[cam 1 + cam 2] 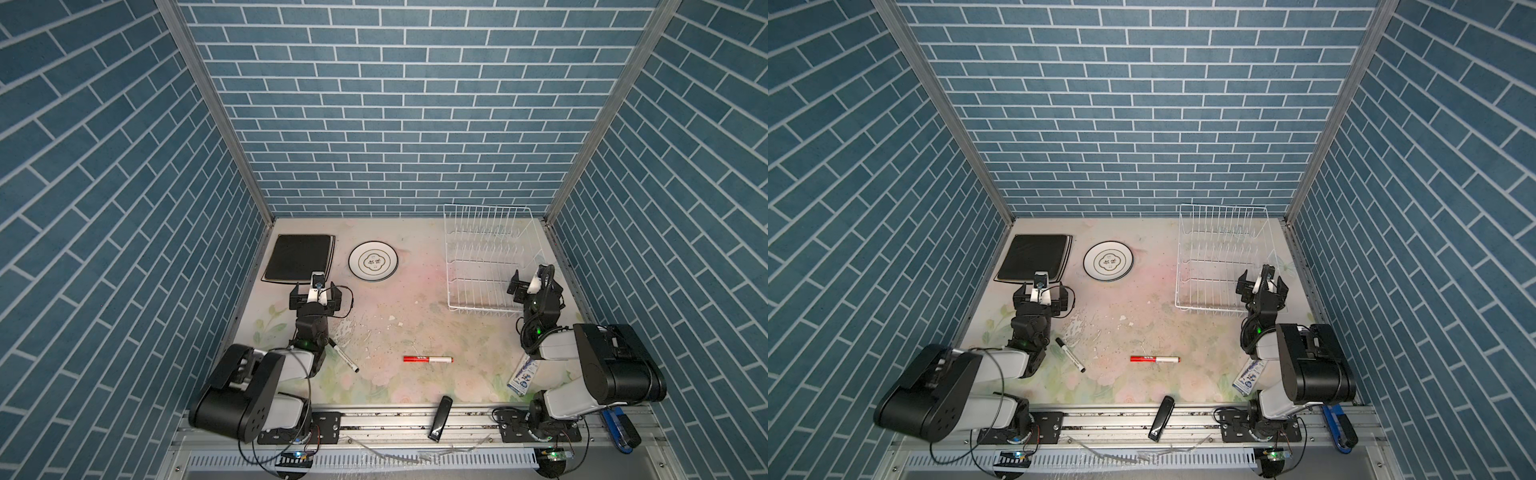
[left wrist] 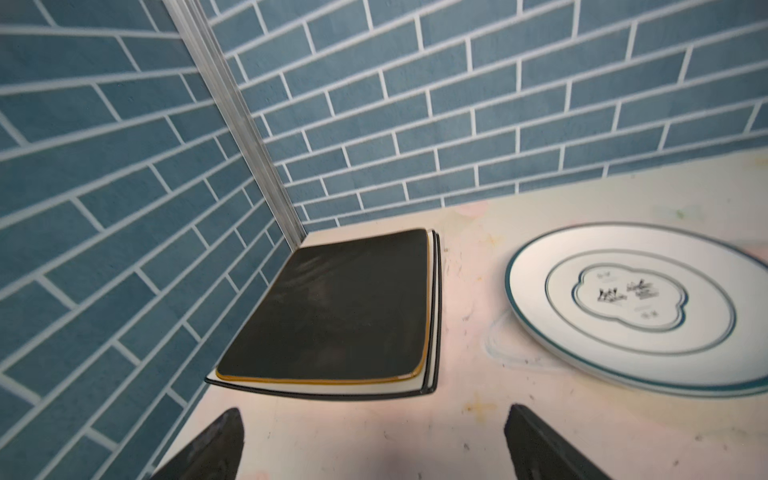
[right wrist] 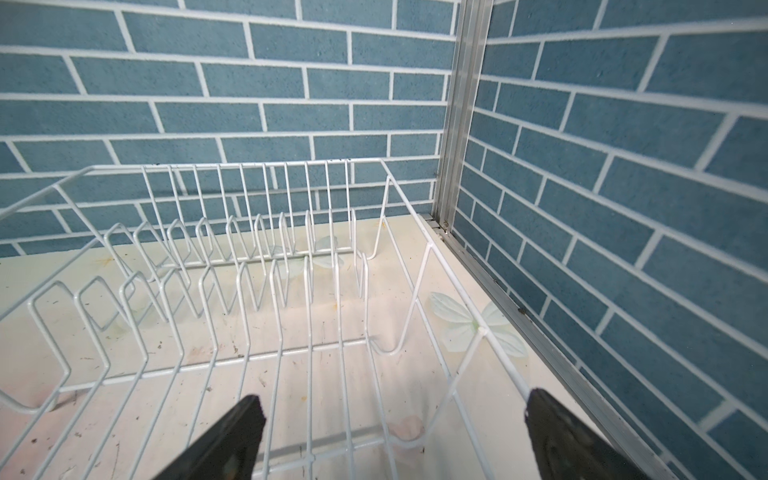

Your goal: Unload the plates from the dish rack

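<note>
Standing at the far right of the table point(image 1: 415, 316): dish rack point(image 1: 490, 266), recorded empty. The square plates point(image 2: 332, 388) are stacked flat in the far left corner, black plate point(image 2: 332, 307) uppermost; the round plate point(image 2: 636, 307) is laid just beside. The left gripper point(image 2: 374, 415) and right gripper point(image 3: 392, 399) are held with jaws wide apart, nothing gripped.

You've got the dish rack point(image 1: 490, 257) at the far right of the surface point(image 1: 415, 316), bare prongs showing. The black plate point(image 1: 297, 257) tops the square white plates point(image 1: 331, 249) far left by the wall, with the round plate point(image 1: 373, 261) just beside them. The left gripper point(image 1: 316, 296) hovers at the stack's near edge, jaws apart. The right gripper point(image 1: 525, 286) is at the rack's near right corner, jaws apart.
</note>
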Motion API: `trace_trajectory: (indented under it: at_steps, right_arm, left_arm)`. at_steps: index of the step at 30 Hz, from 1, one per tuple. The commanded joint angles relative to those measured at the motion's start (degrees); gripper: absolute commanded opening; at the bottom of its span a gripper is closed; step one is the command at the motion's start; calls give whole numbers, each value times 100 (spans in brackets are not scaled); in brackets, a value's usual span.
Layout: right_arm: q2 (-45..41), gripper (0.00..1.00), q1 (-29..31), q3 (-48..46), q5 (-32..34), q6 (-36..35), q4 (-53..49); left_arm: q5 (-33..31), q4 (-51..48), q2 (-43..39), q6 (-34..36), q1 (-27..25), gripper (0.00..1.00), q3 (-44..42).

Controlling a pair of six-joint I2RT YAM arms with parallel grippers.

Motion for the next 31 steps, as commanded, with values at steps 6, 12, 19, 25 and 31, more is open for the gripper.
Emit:
trace_trajectory:
  at_steps: [6,12,19,25,31]
  right_arm:
    - [176,99,-44,100,-71,-98,-863]
    - [172,99,-61,158,-95,-78,-997]
    - [171,99,-70,176,-114,-73,-1029]
    - [172,99,-180,359,-341,1,-1396]
    - [153,99,-245,386,-405,59,-1492]
  left_arm:
    - [195,929,761,-464,496,100,-10]
    - [1303,-1419,446,-1029,1230,100,988]
    - [979,-541,447,-1136,1244,100,520]
    - [985,-1362,466,-1028,1154,100,967]
    - [941,-1039,421,-1015,1138,100,783]
